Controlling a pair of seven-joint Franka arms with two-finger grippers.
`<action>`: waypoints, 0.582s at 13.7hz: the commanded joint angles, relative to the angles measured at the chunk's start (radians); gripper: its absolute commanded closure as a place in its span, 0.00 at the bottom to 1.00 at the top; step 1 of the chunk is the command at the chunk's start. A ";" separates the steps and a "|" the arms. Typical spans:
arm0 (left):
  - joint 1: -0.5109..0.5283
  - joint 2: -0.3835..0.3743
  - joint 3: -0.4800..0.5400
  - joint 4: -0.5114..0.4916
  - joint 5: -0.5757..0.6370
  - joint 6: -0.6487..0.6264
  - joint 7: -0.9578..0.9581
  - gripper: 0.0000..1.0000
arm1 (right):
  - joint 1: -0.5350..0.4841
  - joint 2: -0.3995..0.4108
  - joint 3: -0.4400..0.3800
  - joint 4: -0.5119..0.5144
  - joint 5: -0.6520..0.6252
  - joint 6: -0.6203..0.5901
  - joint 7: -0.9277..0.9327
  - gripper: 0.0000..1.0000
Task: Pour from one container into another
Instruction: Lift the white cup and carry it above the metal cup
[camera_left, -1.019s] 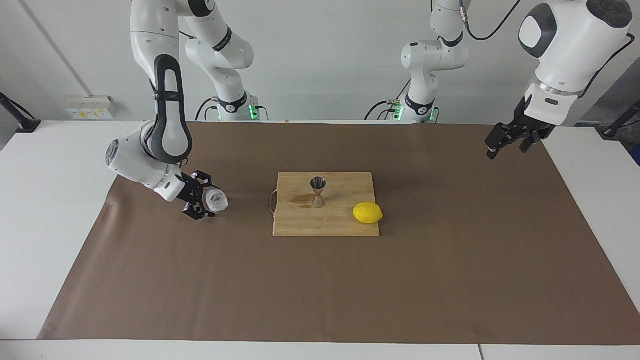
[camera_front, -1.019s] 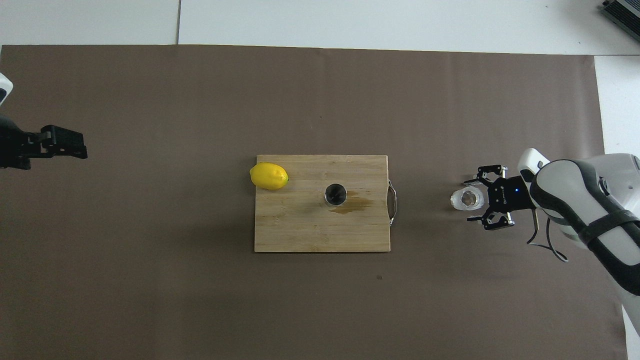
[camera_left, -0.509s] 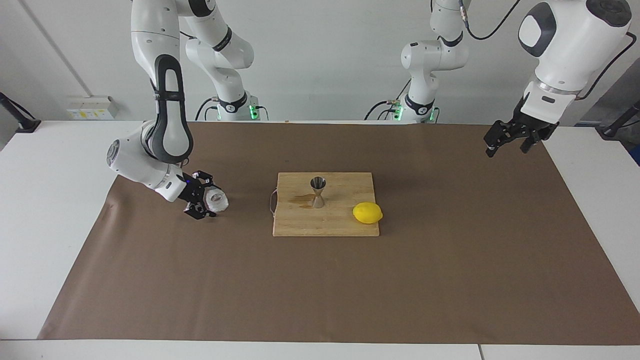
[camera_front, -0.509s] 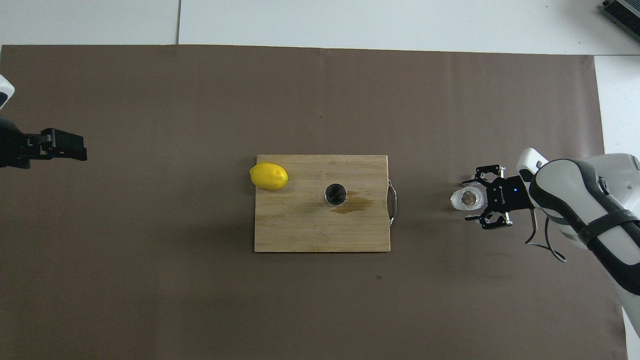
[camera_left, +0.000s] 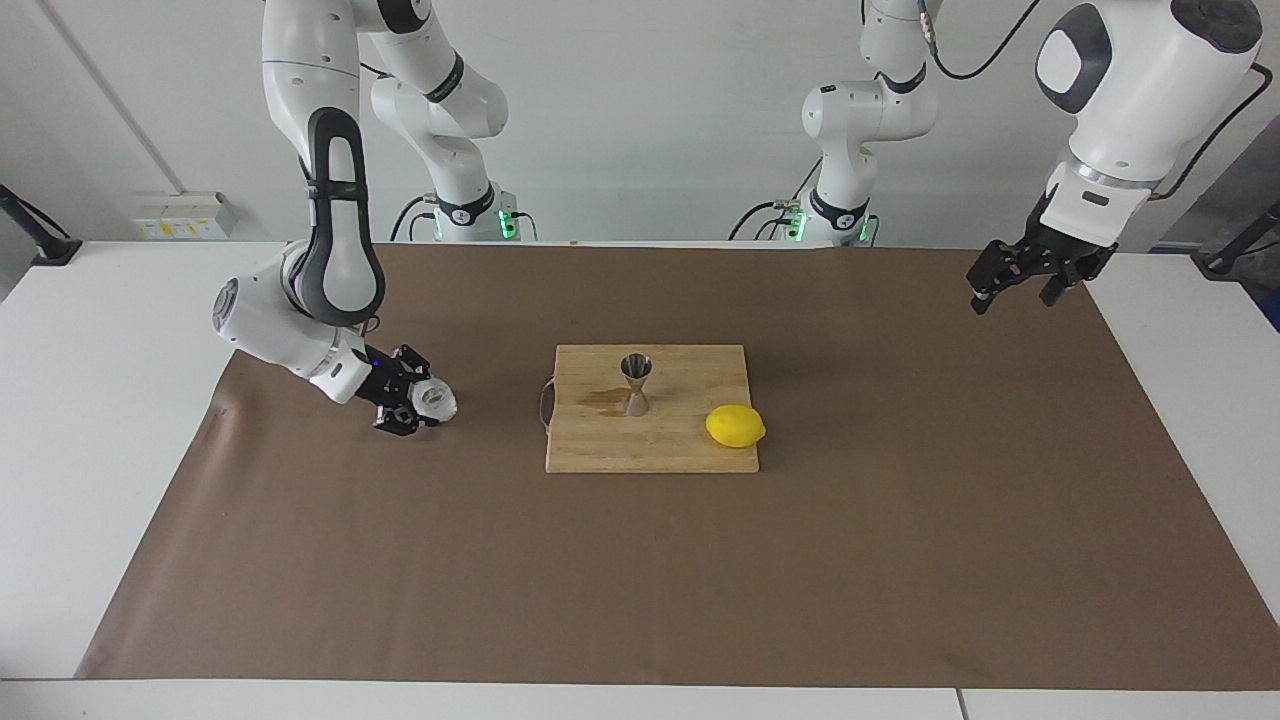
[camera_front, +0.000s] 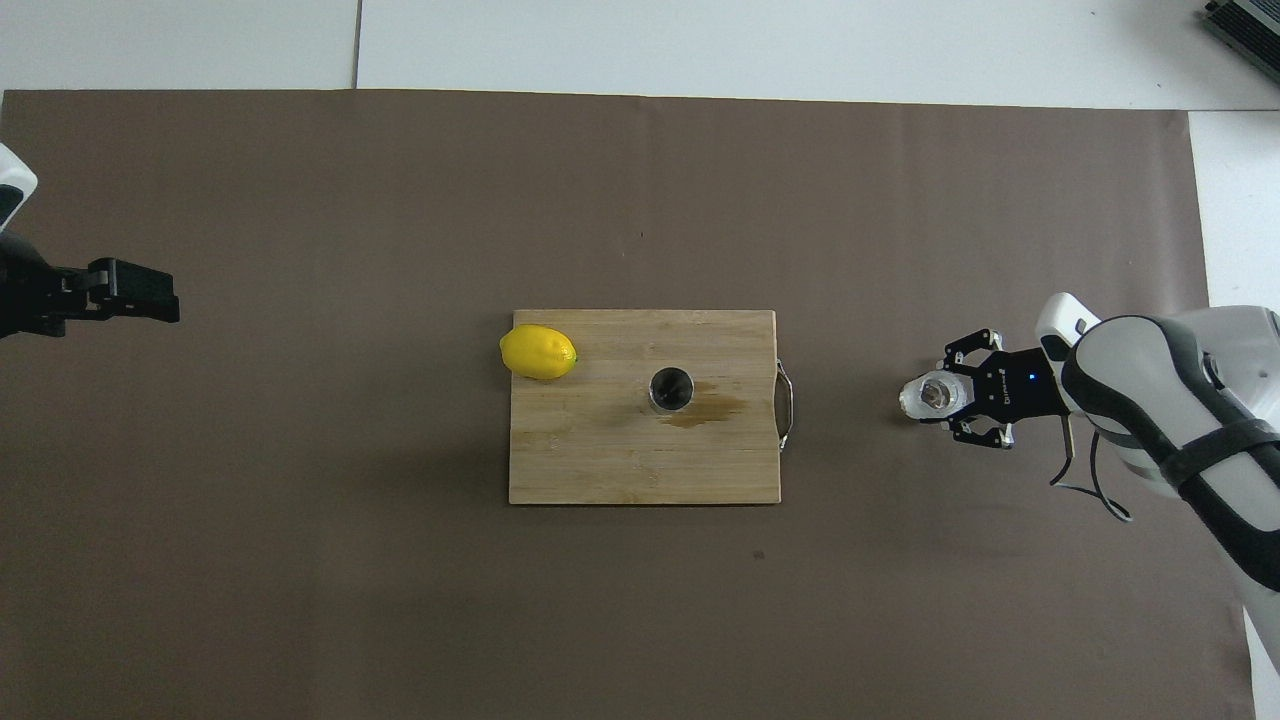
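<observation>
The squat knobbly glass cup (camera_left: 439, 401) (camera_front: 922, 397) stands on the brown mat toward the right arm's end of the table, beside the board. My right gripper (camera_left: 424, 403) (camera_front: 938, 398) is shut on it, one finger on each side. The steel hourglass jigger (camera_left: 636, 384) (camera_front: 671, 388) stands upright in the middle of the wooden cutting board (camera_left: 680, 452) (camera_front: 600, 460). My left gripper (camera_left: 1015, 292) (camera_front: 160, 298) hangs open and holds nothing, high over the mat's edge at the left arm's end, where that arm waits.
A yellow lemon (camera_left: 735, 426) (camera_front: 538, 352) lies on the board's corner toward the left arm's end. A wet stain (camera_left: 600, 400) (camera_front: 712, 408) marks the board beside the jigger. A metal handle (camera_front: 786, 405) sticks out of the board's edge facing the cup.
My right gripper's fingers have closed in on the glass cup, which they stood apart around before. The left gripper has drifted slightly.
</observation>
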 joint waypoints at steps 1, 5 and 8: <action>0.009 -0.037 -0.001 -0.021 0.013 -0.020 0.010 0.00 | 0.000 -0.044 0.011 -0.010 0.026 -0.010 0.015 0.56; 0.000 -0.047 -0.003 -0.024 0.013 -0.047 0.024 0.00 | 0.075 -0.114 0.010 -0.006 0.024 0.008 0.130 0.59; 0.000 -0.048 -0.003 -0.023 0.013 -0.050 0.024 0.00 | 0.128 -0.146 0.011 0.019 0.021 0.013 0.239 0.63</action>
